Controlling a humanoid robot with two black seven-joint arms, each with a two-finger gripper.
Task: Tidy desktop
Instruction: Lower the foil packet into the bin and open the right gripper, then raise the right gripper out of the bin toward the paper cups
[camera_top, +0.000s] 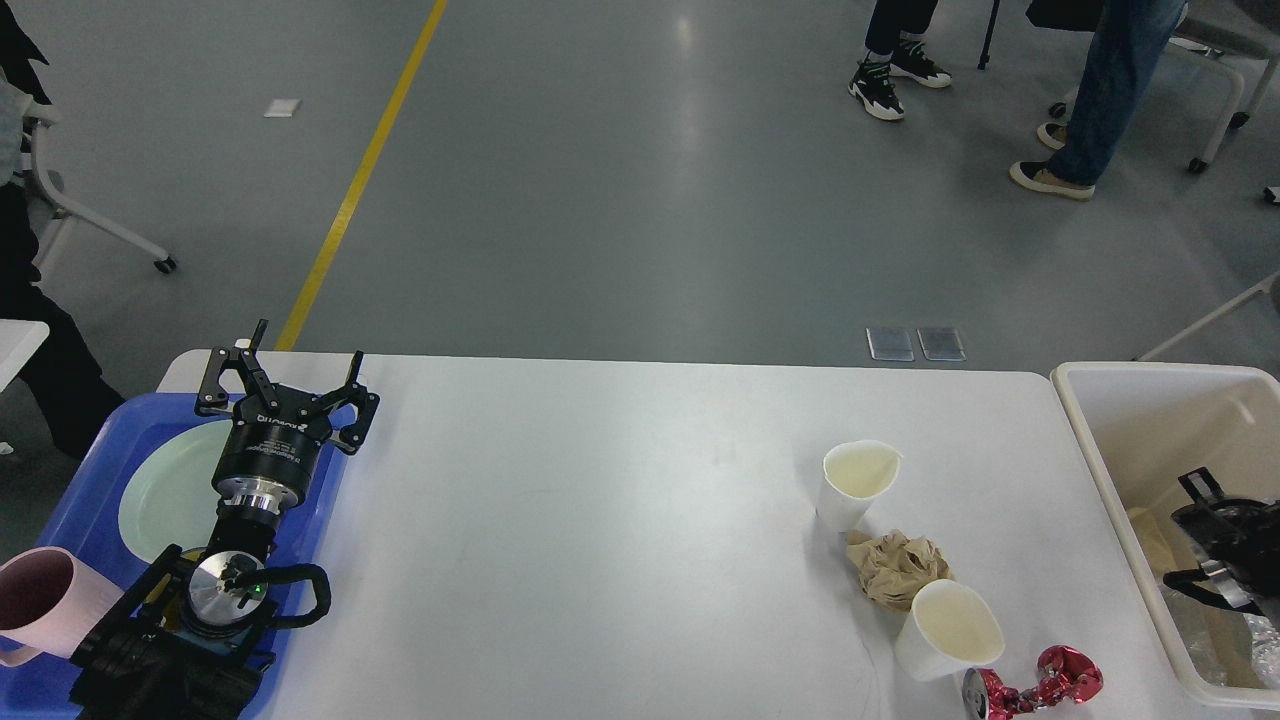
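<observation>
Two paper cups (855, 485), crumpled brown paper (895, 568) between them on desktop (600, 520).

Blue tray (75, 500) with plate (170, 490) and pink mug (45, 600) — paper cups (858, 485), crumpled paper (897, 567) — cream bin (1120, 480).

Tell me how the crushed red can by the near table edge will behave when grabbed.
The crushed red can looks light and thin-walled, so it likely deforms further under the grip. Its crumpled, shiny surface may slip. Flattened, it probably won't roll off the desktop.
</observation>
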